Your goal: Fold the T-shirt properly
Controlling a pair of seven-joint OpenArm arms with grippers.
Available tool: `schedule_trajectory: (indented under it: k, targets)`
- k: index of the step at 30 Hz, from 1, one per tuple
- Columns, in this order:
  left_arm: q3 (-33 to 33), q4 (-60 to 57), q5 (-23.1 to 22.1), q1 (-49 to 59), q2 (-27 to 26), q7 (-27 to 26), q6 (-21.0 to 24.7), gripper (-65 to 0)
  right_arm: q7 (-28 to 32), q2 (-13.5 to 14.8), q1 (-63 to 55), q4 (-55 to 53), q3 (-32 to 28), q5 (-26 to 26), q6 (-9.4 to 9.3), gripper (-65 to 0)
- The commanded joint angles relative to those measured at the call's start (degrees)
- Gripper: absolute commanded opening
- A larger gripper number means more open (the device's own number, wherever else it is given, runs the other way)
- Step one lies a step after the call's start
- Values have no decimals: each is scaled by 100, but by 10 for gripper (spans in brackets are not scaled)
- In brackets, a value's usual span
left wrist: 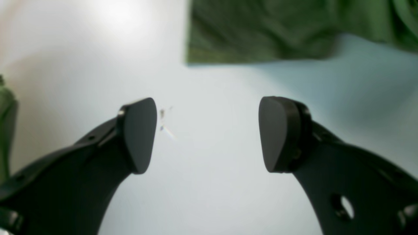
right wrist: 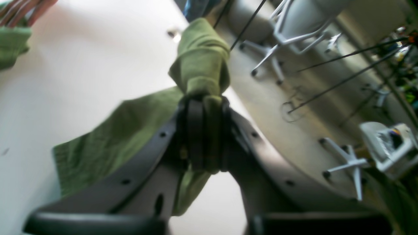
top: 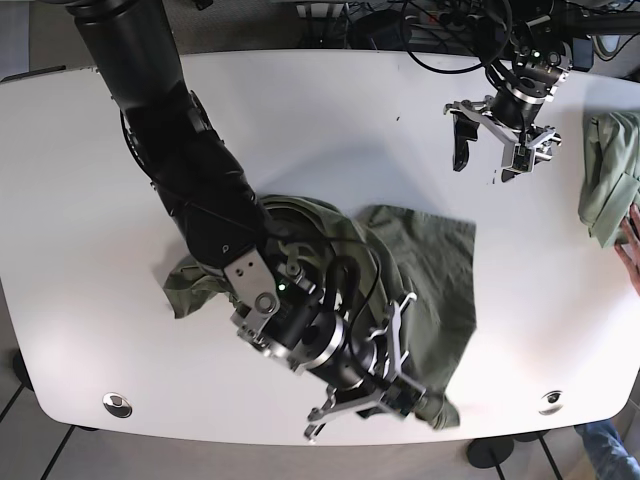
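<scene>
table [top: 300, 130]: white and bare on the far half and all down its left side; lots of room to pass there.
shirt [top: 420, 270]: is held up by the right gripper near the front edge and fills the middle of that part of the table.
right arm [top: 190, 170]: big and dark, it crosses from the far left corner down over the shirt and blocks that way.
left gripper [top: 492, 145]: spread wide over bare table, well apart from the shirt, nothing between its pads.
folded cloth [top: 608, 170]: sits at the right edge of the table.
hand [top: 630, 248]: pokes in just beside the folded cloth.
</scene>
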Motion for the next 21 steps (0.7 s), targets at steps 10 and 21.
schedule_trajectory:
  k: [10,21]
  targets:
    - [909,111,-59,-25,-41,-140,620,-189,-173,-509,2532,-18,473,-50,-56,-629]
    - [2061,-733,-67,-904,-49,-140,2317,-183,-129,-694,2945,-678,481,-41,-56,-629]
